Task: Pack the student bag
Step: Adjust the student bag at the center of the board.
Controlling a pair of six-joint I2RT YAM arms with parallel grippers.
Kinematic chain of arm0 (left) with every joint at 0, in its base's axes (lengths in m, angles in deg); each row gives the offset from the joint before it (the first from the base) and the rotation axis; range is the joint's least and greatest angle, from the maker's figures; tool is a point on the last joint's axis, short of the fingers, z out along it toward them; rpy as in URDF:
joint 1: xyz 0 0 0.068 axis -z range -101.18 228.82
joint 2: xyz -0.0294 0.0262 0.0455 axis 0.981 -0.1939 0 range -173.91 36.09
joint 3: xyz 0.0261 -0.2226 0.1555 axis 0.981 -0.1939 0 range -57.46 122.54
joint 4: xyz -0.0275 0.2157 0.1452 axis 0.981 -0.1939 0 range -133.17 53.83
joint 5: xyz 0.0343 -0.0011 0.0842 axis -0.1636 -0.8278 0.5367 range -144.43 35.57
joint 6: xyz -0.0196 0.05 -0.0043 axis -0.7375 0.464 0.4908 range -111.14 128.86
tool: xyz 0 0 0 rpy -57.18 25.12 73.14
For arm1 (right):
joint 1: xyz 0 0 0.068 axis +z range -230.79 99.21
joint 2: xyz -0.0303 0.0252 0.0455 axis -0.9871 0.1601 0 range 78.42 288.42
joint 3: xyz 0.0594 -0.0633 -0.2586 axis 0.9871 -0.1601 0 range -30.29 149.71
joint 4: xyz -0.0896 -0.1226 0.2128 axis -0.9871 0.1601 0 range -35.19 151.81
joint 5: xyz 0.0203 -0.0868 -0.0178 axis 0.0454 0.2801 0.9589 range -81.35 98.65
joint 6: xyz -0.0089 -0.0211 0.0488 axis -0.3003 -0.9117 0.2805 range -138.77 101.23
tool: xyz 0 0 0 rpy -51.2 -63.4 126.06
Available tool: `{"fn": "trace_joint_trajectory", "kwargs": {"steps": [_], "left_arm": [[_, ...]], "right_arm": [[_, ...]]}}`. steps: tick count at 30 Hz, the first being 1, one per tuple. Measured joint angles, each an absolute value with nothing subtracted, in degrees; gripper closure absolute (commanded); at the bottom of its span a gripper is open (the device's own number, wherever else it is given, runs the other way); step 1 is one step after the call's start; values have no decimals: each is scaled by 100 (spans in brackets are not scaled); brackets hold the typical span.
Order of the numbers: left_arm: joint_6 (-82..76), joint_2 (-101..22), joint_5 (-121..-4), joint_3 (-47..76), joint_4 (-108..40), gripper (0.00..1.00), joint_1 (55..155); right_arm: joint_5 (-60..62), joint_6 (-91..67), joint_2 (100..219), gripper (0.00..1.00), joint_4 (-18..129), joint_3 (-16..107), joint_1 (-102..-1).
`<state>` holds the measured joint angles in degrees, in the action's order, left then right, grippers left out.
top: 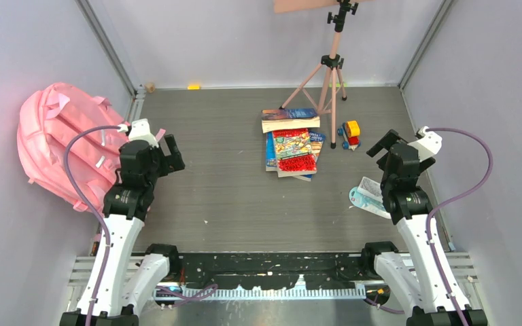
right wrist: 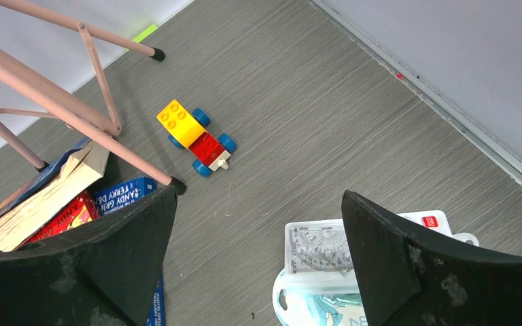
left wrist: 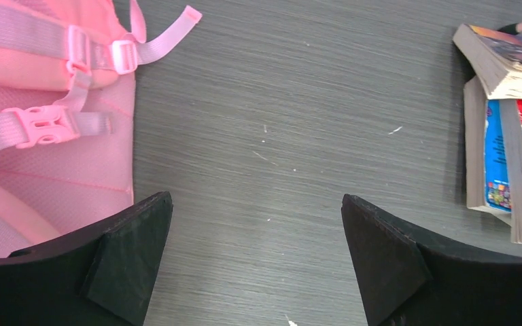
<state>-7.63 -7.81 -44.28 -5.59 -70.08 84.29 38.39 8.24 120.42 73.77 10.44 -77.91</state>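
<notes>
— From above, where is the student bag sitting?
— It is leaning against the left wall at the table's far-left side, well apart from the stack of books lying mid-table by the tripod. The titles are showing too small to read there.
— And the left wrist view?
— The left gripper is hanging wide open over bare table, holding and touching nothing. The bag's strap buckles are showing at its left, the books at its right.
— The right wrist?
— The right gripper is gaping just as wide, gripping nothing. A blue cover is showing "ANDY GRI" and "TERRY DE". A toy car is standing beyond the fingers, and a clear packet with a protractor is lying near them, its small red label too blurred to read
</notes>
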Motion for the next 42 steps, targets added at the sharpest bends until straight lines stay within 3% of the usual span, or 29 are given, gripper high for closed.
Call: {"fn": "trace_joint_trajectory", "kwargs": {"steps": [16,31,42], "left_arm": [[-315,-729,-3252,-462,-7187,2,8431],[1018,-189,-927,130,-7298,2,8392],[1246,-781,-1064,783,-6842,2,7076]], "right_arm": [[3955,839,12026,2,7375,1044,-7791],[4012,839,12066,2,7373,1042,-7791],[4014,839,12243,2,7373,1029,-7791]]}}
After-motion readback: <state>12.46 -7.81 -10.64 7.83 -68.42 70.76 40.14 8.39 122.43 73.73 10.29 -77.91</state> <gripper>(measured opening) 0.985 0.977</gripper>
